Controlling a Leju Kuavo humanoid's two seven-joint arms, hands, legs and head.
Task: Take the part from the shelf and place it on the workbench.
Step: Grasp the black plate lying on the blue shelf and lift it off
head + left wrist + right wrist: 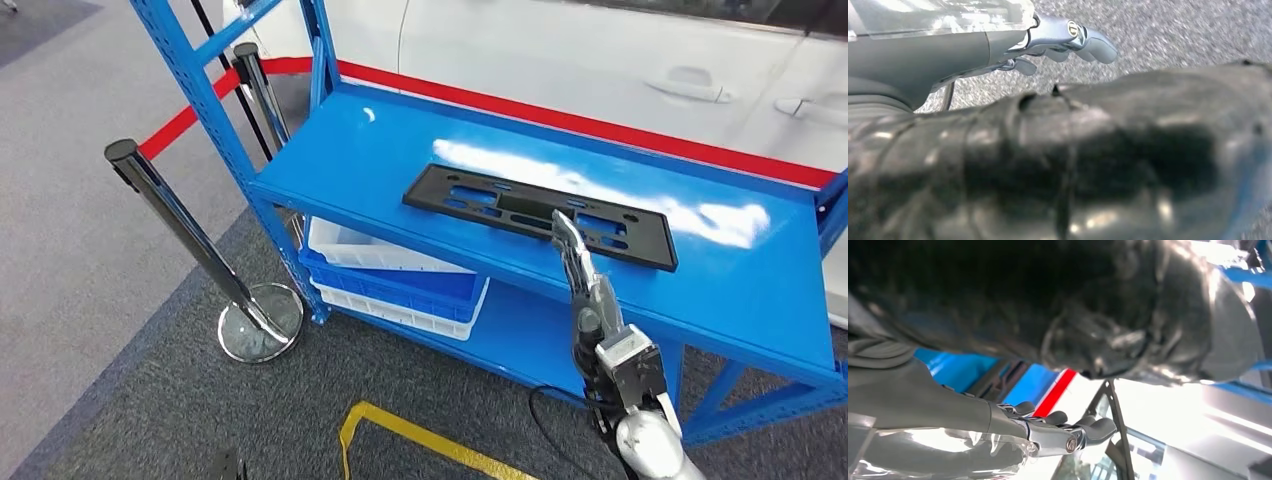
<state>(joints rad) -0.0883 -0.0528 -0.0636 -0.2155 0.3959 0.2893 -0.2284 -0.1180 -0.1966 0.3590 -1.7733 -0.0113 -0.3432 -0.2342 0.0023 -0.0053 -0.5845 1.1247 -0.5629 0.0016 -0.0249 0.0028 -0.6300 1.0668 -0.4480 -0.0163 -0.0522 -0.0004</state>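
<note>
the black slotted part lies flat on the blue shelf, long axis running left to right. right hand extends over its near edge, fingers straight, gripping nothing. left hand hangs empty, fingers loosely curled.

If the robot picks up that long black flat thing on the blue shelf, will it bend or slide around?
The black part looks like thin, cut-out plastic, so probably light and slightly bendy. It lies flat on the glossy shelf, so it may slide when the right hand nudges it. It won't roll.
</note>
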